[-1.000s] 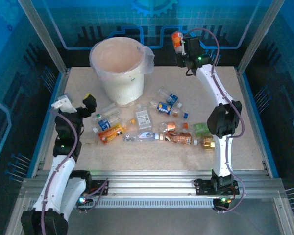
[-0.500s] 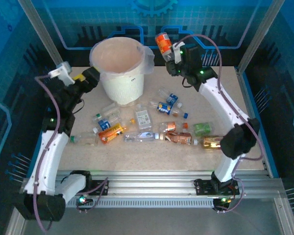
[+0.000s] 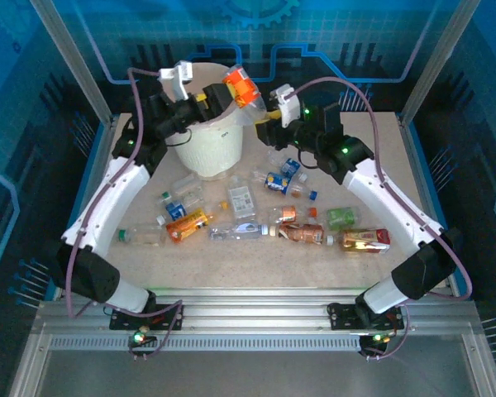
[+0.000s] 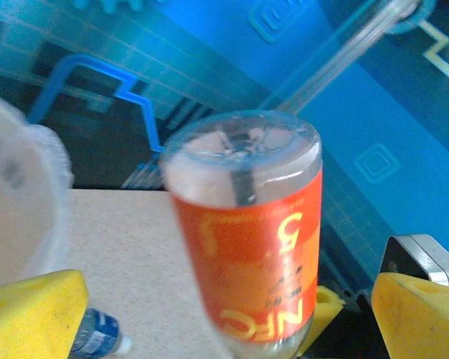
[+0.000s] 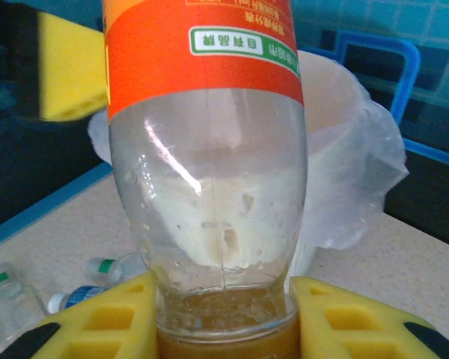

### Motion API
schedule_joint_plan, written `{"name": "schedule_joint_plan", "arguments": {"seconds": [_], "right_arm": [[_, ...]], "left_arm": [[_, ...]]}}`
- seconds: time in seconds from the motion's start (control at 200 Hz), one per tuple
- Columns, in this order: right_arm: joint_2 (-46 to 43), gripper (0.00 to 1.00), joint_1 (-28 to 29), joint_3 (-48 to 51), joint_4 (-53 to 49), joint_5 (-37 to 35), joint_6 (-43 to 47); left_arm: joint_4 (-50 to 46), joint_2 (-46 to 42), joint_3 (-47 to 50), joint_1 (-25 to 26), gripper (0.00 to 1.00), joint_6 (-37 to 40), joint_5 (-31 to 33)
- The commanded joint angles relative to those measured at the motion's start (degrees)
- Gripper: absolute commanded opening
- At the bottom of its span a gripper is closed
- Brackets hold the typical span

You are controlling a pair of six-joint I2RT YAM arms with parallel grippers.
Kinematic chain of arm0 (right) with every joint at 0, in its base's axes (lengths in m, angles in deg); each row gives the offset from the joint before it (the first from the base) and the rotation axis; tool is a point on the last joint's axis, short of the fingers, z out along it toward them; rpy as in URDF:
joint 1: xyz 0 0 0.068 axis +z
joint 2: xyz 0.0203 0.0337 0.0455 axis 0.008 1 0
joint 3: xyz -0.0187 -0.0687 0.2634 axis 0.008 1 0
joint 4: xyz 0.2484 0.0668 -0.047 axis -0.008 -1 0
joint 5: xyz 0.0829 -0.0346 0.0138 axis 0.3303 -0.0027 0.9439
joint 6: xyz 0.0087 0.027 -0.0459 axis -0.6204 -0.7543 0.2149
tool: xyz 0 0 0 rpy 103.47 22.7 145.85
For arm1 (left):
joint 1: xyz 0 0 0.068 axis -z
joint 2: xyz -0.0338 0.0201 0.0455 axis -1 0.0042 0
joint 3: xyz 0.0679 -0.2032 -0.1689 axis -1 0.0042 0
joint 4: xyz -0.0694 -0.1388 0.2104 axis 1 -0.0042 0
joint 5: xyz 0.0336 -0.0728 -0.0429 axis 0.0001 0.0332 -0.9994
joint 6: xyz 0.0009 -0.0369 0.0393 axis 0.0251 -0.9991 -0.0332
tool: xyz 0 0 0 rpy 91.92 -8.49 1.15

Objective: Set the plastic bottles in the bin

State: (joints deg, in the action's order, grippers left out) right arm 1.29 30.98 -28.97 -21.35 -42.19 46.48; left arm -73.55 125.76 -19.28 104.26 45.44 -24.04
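- I am clamping my right fingers on the neck end of a clear plastic bottle with an orange label. Their yellow pads are pressing on it from both sides.
- In the right wrist view this bottle is rising neck-down from between the pads, and an amber tint is showing in the neck.
- In the top view I am holding it tilted in the air at the right side of the rim of the large white round bin, over the translucent bag liner folded across that rim.
- I am spreading my left fingers wide apart, and they are gripping nothing. They are hanging over the bin's mouth, just beside the held bottle, whose clear base is facing the left wrist camera.
- The other bottles are lying scattered on the speckled beige table, in front of the bin and well apart from both sets of fingers.
- Among them are a blue-labelled bottle, a clear flat bottle with a white label and a crushed copper-coloured bottle.
- A green crumpled bottle and a gold-labelled bottle are lying farthest right.
- An orange-labelled bottle and a clear bottle with a green cap are lying at the left end.
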Motion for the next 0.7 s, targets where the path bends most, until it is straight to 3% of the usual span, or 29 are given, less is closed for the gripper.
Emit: {"name": "schedule_joint_plan", "arguments": {"seconds": [0.0,0.29,0.41,0.48,0.54,0.58,0.695], "right_arm": [[-0.09,0.0,1.28,-0.13,3.98,2.86,-0.5],[1.46,0.0,2.86,-1.96,4.03,4.39,-0.81],[1.86,0.0,2.83,-2.12,3.76,4.58,-0.98],[1.98,0.06,2.87,-2.1,3.66,4.38,-0.99],[2.03,0.15,2.85,-2.23,3.45,3.91,-1.03],[2.11,0.26,2.83,-2.52,2.91,3.36,-1.07],[2.47,0.8,2.79,-4.44,-0.58,1.55,-1.38]], "left_arm": [[0.68,1.88,-4.29,1.41,0.99,-0.85,-5.9],[1.27,6.47,-8.03,1.49,0.98,-1.61,-6.78],[3.09,7.66,-9.1,1.47,0.77,-2.03,-7.01],[3.47,8.34,-10.15,1.41,0.63,-1.93,-7.09],[3.78,8.74,-10.81,1.41,0.53,-1.4,-7.17],[4.2,8.84,-11.13,1.41,0.48,-0.73,-6.99],[6.94,9.01,-11.81,0.78,0.46,1.72,-6.26]]}}
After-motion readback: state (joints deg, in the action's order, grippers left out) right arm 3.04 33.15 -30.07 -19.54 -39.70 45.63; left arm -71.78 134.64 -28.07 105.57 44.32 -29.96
